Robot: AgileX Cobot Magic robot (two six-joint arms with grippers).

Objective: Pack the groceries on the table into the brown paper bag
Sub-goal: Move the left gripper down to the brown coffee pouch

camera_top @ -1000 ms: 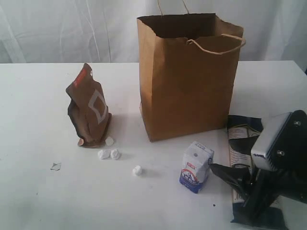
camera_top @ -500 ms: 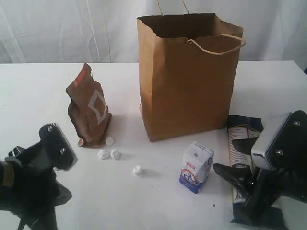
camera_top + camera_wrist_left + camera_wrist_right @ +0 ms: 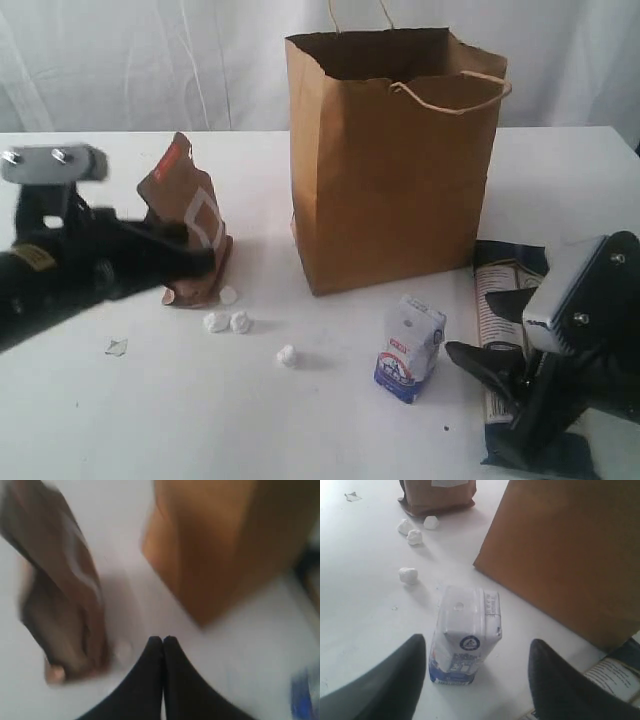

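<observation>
The brown paper bag (image 3: 395,160) stands upright at the back middle of the white table (image 3: 80,180), also filling much of the right wrist view (image 3: 570,550). The brown foil pouch (image 3: 186,222) stands left of it. My left gripper (image 3: 195,258) is shut and empty, its tips just in front of the pouch (image 3: 55,590). The small white-blue carton (image 3: 410,347) stands in front of the bag. My right gripper (image 3: 478,330) is open, to the carton's right, and the carton (image 3: 465,635) sits just ahead of its fingers. The long dark noodle packet (image 3: 505,300) lies under the right arm.
Several small white crumpled lumps (image 3: 228,321) lie between the pouch and the carton, one more (image 3: 287,355) nearer the carton. A small scrap (image 3: 117,347) lies at the left. A white curtain hangs behind the table.
My left arm has swung up from the lower left corner to the pouch. The right gripper has barely moved.
</observation>
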